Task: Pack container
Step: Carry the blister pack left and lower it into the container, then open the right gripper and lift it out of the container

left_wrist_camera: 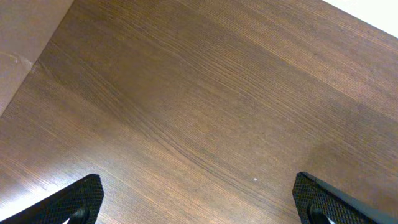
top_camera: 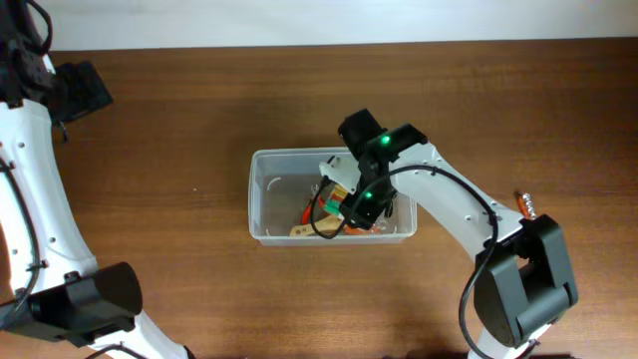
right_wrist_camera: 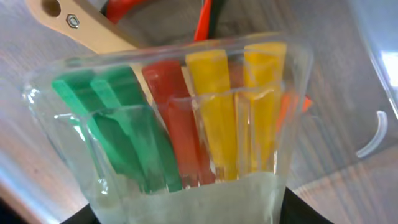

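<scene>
The clear rectangular container [top_camera: 257, 199] sits at the middle of the table. My right gripper [top_camera: 351, 199] is down inside it at its right half. It is shut on a clear plastic pack [right_wrist_camera: 186, 124] that holds green, red and yellow pieces. The pack fills the right wrist view between the fingers [right_wrist_camera: 189, 214]. A tan wooden tool [right_wrist_camera: 81, 28] with a hole and a nut lies in the container beyond the pack, beside an orange and black item [right_wrist_camera: 202, 22]. My left gripper [left_wrist_camera: 199, 199] is open and empty over bare wood at the far left [top_camera: 85, 90].
A small orange-handled tool [top_camera: 524, 204] lies on the table right of the container, next to the right arm's base [top_camera: 528, 279]. The container's clear wall [right_wrist_camera: 379, 68] is close on the pack's right. The table's back edge meets a pale wall [top_camera: 299, 20].
</scene>
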Tool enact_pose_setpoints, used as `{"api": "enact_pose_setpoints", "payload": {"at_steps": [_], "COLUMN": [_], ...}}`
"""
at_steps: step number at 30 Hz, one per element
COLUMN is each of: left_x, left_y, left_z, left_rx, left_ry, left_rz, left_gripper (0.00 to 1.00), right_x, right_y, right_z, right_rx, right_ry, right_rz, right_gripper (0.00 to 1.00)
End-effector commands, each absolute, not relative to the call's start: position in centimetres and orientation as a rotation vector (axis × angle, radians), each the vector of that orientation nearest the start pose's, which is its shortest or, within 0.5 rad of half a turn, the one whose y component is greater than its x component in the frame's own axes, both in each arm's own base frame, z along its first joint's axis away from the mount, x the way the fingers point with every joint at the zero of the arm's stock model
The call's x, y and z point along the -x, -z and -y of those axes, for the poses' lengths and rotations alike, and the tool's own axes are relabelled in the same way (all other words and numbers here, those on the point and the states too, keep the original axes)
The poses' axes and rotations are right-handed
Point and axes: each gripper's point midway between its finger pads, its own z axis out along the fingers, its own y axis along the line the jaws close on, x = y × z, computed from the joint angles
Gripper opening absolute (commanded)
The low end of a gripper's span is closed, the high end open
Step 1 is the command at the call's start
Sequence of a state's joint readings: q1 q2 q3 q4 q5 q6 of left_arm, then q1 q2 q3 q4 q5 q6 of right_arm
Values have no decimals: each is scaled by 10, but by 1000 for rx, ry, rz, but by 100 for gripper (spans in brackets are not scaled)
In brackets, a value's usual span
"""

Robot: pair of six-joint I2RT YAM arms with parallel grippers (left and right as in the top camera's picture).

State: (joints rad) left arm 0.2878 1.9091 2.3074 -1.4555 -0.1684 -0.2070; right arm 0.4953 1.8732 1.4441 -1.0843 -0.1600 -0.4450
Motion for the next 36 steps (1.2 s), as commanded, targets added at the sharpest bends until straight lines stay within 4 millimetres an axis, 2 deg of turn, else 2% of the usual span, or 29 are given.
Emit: {"api": "enact_pose_setpoints", "payload": {"at_steps": [1, 5, 9, 12, 14, 16, 20, 23, 26, 29, 32, 34, 36], "left_x": [-402, -402, -402, -402, -402, -402, -402, -402, -402, -402, -402, -402, -402], "left_y": [-302, -302, -302, -302, -302, -302, -302, -302, -302, -302, -302, -302, -302], "left_z": [-150, -150, -150, -150, -150, -150, -150, -150, -150, -150, -150, -150, -150], "left_rx": [718, 718, 718, 718, 718, 718, 718, 718, 717, 718, 718, 718, 718], "left_ry": [-245, -246, -245, -246, -246, -245, -245, -245, -246, -245, -245, -245, -245], "left_rz": [-2522, -2522, -2522, -2522, -2522, -2522, -2522, -2522, -2522, -2522, -2522, -2522, -2522], "left_gripper": [99, 99, 99, 99, 99, 99, 99, 99, 99, 99, 99, 99, 99], "right_x": [-301, -309, -318, -327, -334, -341, -343, -344, -349, -362, -371, -374, -377], "right_y": [-75, -74, -74, -76, -79, -83, -87, -93, -113, -153, -193, -217, -239], "right_z": [-197, -194, -186, -177, -172, -165, -160, -159, -161, -151, -122, -97, -70], "right_rx": [1352, 1293, 1178, 1038, 927, 809, 769, 764, 759, 641, 524, 445, 352], "right_ry": [-269, -223, -145, -121, -127, -133, -164, -168, -170, -111, -17, 44, 85], "right_rz": [-2755, -2764, -2802, -2845, -2872, -2898, -2912, -2917, -2900, -2887, -2880, -2867, -2845], "right_gripper": [52, 63, 66, 67, 75, 76, 84, 85, 85, 89, 93, 100, 99]}}
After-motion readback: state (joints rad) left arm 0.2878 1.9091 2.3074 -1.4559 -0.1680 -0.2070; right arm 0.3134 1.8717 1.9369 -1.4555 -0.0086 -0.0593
